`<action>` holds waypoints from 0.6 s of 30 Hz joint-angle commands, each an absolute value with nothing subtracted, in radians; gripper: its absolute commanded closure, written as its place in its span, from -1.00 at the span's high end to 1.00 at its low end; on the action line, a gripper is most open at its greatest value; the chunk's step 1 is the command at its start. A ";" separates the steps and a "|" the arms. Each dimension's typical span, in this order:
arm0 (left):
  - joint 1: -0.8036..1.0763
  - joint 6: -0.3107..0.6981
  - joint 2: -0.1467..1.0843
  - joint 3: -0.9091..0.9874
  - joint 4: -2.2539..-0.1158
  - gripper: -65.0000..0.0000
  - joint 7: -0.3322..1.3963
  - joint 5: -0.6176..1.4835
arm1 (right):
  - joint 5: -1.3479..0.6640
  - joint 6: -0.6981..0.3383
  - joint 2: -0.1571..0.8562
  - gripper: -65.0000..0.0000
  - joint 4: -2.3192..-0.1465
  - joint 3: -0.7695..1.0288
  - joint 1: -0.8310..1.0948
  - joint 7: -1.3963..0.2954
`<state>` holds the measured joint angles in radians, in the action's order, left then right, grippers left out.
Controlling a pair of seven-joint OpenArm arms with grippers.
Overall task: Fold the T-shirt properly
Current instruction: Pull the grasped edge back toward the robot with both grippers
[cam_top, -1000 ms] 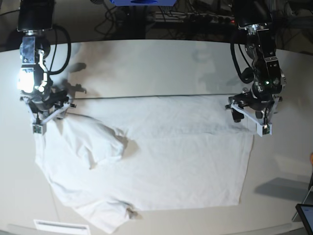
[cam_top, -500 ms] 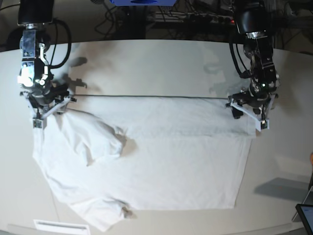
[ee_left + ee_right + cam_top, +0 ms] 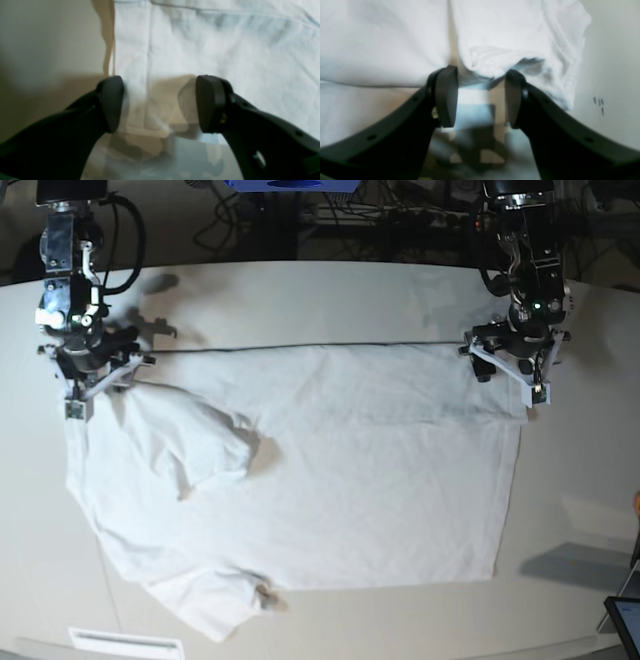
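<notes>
White T-shirt (image 3: 330, 470) is being drawn toward the table's far side, its top fold hardly changing in size, as left gripper (image 3: 510, 375) and right gripper (image 3: 92, 383), jaws parted, apparently pinch its edge.

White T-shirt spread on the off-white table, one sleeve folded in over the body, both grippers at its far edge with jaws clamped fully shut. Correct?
Not quite: the jaws stand apart on both the left gripper and the right gripper, as the wrist views show. The white short-sleeved T-shirt does lie on the off-white table, one sleeve folded in.
</notes>
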<state>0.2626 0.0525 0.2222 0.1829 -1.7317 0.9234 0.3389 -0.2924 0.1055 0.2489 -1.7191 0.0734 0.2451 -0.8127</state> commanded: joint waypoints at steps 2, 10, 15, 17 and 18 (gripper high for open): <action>0.295 0.053 0.228 0.183 -1.748 0.31 0.980 0.325 | -0.283 0.110 0.259 -0.10 -1.728 0.113 0.266 -0.834; 0.354 0.053 0.228 0.183 -1.819 0.31 0.978 0.325 | -0.285 0.110 0.255 -0.10 -1.817 0.136 0.357 -0.831; 0.354 0.053 0.229 0.183 -1.821 0.31 0.978 0.325 | -0.285 0.110 0.231 -0.10 -1.876 0.136 0.397 -0.837; 0.360 0.053 0.229 0.183 -1.821 0.31 0.978 0.325 | -0.285 0.110 0.228 -0.10 -1.876 0.136 0.407 -0.832; 0.369 0.053 0.231 0.183 -1.821 0.31 0.978 0.325 | -0.285 0.110 0.226 -0.10 -1.876 0.136 0.409 -0.832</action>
<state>0.3527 0.0536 0.2226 0.1818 -1.8145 0.9405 0.3443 -0.2882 0.1062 0.2161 -1.8572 0.1307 0.4088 -0.8360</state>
